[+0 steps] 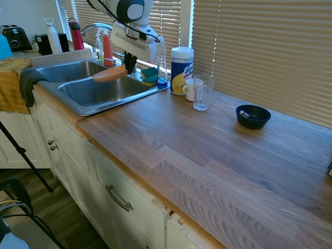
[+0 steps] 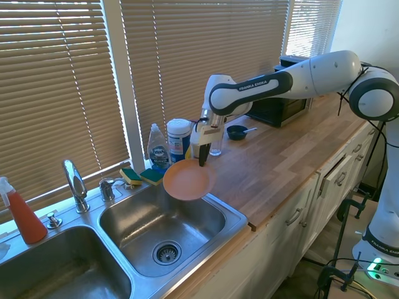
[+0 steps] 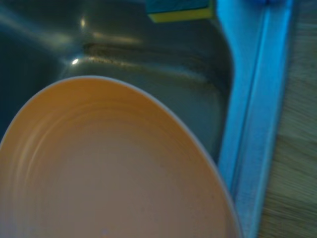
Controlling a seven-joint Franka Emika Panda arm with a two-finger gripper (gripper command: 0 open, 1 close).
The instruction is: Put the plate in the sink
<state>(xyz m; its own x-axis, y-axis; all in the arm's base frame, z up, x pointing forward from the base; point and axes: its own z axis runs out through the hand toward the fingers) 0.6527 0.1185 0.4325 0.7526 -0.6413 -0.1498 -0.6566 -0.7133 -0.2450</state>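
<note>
The round orange plate (image 1: 110,74) (image 2: 186,179) (image 3: 109,168) hangs tilted in the air over the sink's basin nearer the wooden counter. My gripper (image 1: 128,65) (image 2: 202,159) is shut on the plate's rim at the counter side. The stainless double-basin sink (image 1: 111,96) (image 2: 206,233) lies below it, and its basin wall (image 3: 163,64) shows behind the plate in the wrist view. The chrome faucet (image 1: 93,28) (image 2: 75,184) stands behind the divider between the basins.
Sponges (image 1: 149,75) (image 2: 142,176), a dish soap bottle (image 2: 157,149) and a wipes canister (image 1: 181,70) (image 2: 179,140) line the sink's back edge. A white mug (image 1: 191,89), a glass (image 1: 202,92) and a dark bowl (image 1: 253,116) (image 2: 237,132) stand on the counter. A red spray bottle (image 2: 24,215) stands far left.
</note>
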